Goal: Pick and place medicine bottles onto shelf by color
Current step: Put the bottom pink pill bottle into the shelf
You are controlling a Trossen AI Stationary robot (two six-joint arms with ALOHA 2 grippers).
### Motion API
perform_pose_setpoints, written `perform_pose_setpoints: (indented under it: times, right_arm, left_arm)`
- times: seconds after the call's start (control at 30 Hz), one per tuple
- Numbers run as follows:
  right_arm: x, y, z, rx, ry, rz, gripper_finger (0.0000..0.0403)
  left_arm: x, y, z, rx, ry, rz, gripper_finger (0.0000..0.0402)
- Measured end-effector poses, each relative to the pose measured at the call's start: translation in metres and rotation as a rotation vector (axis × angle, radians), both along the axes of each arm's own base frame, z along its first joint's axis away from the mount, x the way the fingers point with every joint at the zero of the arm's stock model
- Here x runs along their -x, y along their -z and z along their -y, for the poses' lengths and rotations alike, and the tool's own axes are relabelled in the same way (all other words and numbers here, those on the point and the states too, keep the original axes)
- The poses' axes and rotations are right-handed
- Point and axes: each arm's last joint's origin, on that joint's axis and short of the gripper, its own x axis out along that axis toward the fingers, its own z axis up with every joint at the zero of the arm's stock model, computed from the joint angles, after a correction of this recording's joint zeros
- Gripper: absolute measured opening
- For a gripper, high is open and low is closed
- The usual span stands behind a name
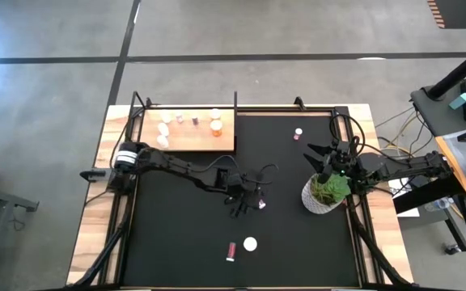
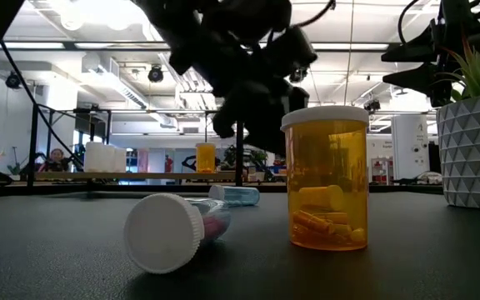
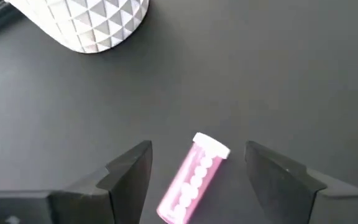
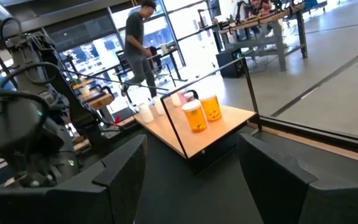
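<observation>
A pink medicine bottle (image 3: 194, 180) with a white cap (image 3: 211, 146) lies on its side on the black mat, also in the high view (image 1: 261, 204). My left gripper (image 3: 197, 149) (image 1: 245, 206) is open above it, one finger on each side and clear of it. The light-wood shelf (image 1: 196, 141) at the far left carries white, pink and orange bottles (image 1: 215, 126). Near the front edge an orange bottle (image 2: 327, 179) stands upright beside another pink bottle (image 2: 173, 232) lying on its side. My right gripper (image 4: 191, 155) (image 1: 315, 155) waits open behind the plant.
A white faceted pot with a green plant (image 1: 324, 194) stands on the mat's right side, close to the right arm. One small bottle (image 1: 298, 132) stands alone at the far middle. A dark metal frame (image 1: 235, 105) rims the shelf. A person (image 4: 138, 43) walks in the room beyond.
</observation>
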Motion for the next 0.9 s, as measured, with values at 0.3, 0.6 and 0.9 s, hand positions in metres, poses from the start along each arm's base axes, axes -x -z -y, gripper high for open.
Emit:
perform_pose_setpoints:
  times: [0.3, 0.6, 0.9]
  right_arm:
    - [0.0, 0.0, 0.0, 0.0, 0.0, -0.002, 0.024]
    - [-0.001, 0.0, 0.0, 0.001, 0.0, -0.006, 0.024]
    - [-0.001, 0.0, 0.0, 0.001, 0.0, -0.006, 0.024]
  left_arm:
    - [-0.003, 0.02, -0.018, -0.025, -0.015, -0.045, 0.0237]
    - [-0.002, 0.024, -0.024, -0.025, -0.025, -0.059, 0.0214]
    - [-0.002, 0.024, -0.024, -0.043, -0.002, -0.054, 0.0172]
